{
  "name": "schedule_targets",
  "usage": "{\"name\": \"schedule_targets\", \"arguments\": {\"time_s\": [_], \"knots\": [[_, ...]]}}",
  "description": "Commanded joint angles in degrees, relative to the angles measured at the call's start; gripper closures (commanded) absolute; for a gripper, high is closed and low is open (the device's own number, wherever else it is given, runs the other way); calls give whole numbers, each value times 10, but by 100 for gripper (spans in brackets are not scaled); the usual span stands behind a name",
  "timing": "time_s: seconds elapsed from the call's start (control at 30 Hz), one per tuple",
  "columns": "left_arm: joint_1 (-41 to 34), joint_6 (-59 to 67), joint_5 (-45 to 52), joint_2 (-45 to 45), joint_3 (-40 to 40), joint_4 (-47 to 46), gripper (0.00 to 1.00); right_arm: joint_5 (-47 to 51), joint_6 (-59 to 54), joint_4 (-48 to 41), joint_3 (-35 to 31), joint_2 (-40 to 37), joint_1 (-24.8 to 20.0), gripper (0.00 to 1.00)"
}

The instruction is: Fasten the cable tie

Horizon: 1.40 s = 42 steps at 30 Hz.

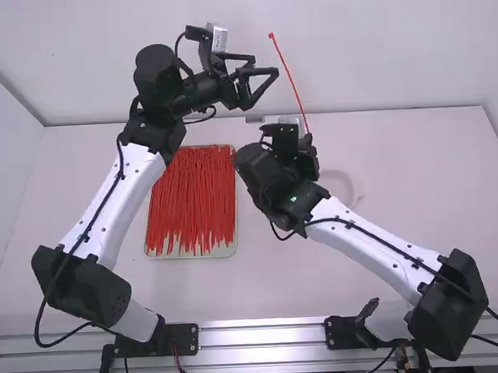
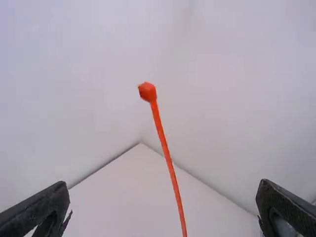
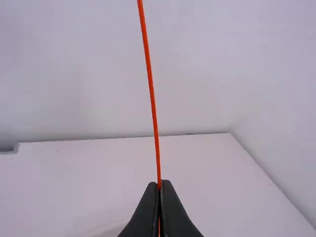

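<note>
We see the right tool (image 3: 159, 183) clamped tight on 1 red cable tie (image 1: 288, 76), held upright above the tabletop (image 1: 415, 161). The left tool (image 1: 264, 82) hangs spread wide and empty, just left of it.

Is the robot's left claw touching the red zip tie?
Apart. The left wrist view shows the left gripper open, fingers wide of the cable tie, clear gaps both sides.

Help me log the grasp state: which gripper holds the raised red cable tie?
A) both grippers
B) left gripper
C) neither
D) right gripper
D: the right gripper is shut on the strap of the cable tie, while the left gripper is open and not touching it.
</note>
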Motion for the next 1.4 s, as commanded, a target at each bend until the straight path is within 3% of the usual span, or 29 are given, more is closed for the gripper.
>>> {"name": "schedule_targets", "arguments": {"time_s": [0.0, 0.03, 0.27, 0.7, 0.93, 1.0, 1.03, 1.13, 1.2, 1.37], "knots": [[0, -26, -16, -1, -1, 10, 2, 39, 19, 1, 20, -2, 8, 100], [0, -26, -16, -1, -1, 10, 2, 40, 21, 1, 20, -2, 9, 100], [0, -98, -38, -1, -1, 54, 32, 42, 26, 7, 20, -2, 16, 100], [-19, -96, -39, -1, -1, 79, 37, 42, 30, 5, 20, -2, 33, 100], [-19, -96, -39, -1, -1, 68, 56, 42, 25, 5, 20, -2, 44, 100], [-19, -96, -39, -1, -1, 64, 70, 42, 25, 5, 20, -2, 44, 100], [-19, -96, -39, -1, -1, 64, 70, 42, 25, 5, 20, -2, 44, 100], [-19, -98, -39, -1, -1, 64, 94, 40, 25, 5, 20, -2, 44, 100], [-19, -100, -39, -1, -1, 64, 98, 40, 25, 5, 20, -2, 44, 100], [-19, -79, -39, -1, -1, 66, 98, 21, 24, 5, 20, -2, 44, 100]]}}
